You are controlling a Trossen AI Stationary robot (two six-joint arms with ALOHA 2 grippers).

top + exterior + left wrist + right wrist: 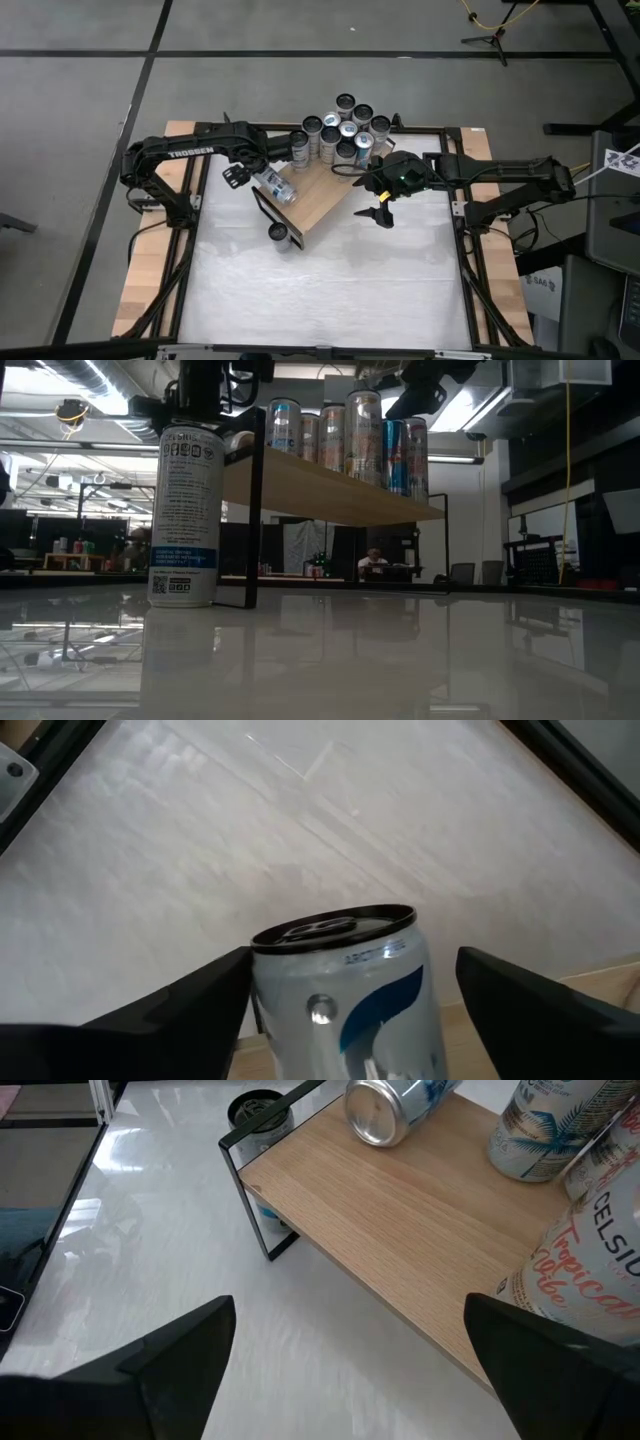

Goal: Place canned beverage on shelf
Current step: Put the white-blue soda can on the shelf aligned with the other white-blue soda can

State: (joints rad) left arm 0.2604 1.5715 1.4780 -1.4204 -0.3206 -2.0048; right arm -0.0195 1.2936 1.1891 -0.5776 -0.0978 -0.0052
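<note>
A silver-and-blue can (274, 186) is seen lying on its side on the light-brown shelf (322, 193), between the spread fingers of the left gripper (246, 172); contact cannot be made out. The right gripper (381, 203) is held wide open and empty beside the shelf. The can's lower half is cut off in the left wrist view.

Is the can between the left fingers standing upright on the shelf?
No, the can lies on its side on the shelf, its base showing in the right wrist view.
</note>
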